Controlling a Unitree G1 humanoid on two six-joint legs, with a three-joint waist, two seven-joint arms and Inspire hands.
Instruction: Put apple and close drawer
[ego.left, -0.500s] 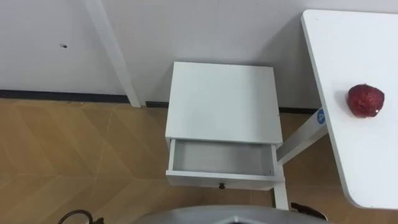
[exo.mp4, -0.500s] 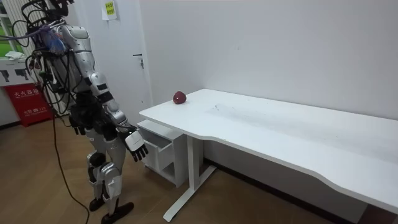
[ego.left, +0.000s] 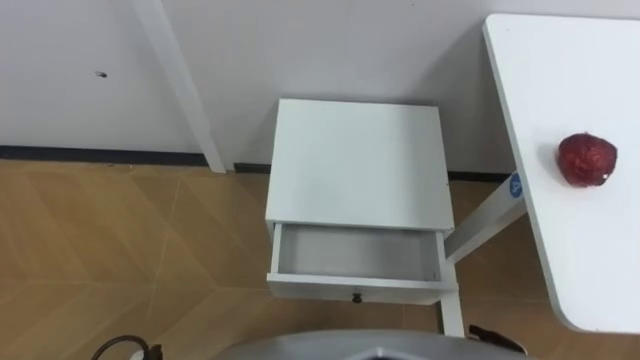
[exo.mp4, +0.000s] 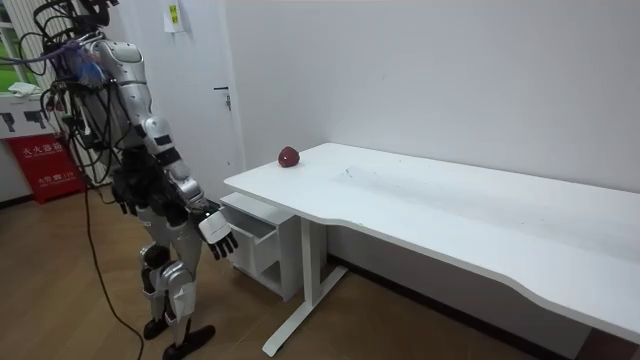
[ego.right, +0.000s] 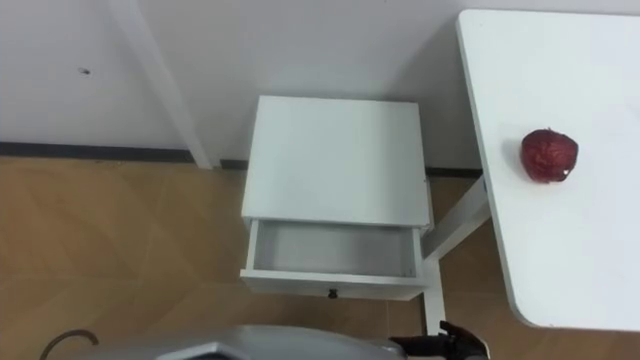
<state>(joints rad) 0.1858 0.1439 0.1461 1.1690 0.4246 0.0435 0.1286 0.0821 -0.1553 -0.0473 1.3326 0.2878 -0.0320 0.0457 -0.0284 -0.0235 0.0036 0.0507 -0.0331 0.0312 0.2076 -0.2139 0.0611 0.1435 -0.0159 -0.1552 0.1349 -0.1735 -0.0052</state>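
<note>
Apple (ego.left: 587, 160) (red, wrinkled) lay on the smooth white counter (ego.left: 560, 70); right robot hand (exo.mp4: 218, 236) hung slack, empty; left robot hand (exo.mp4: 125, 205) unreadable.

Cabinet (ego.left: 355, 165) against the wall (ego.left: 320, 50), table (ego.left: 590, 260) at its 3 o'clock.
The drawer (ego.left: 355, 256) stands pulled out of the cabinet toward 6 o'clock; the apple (ego.left: 587, 160) lies on the table, at 2 o'clock from the drawer and well apart from it.
</note>
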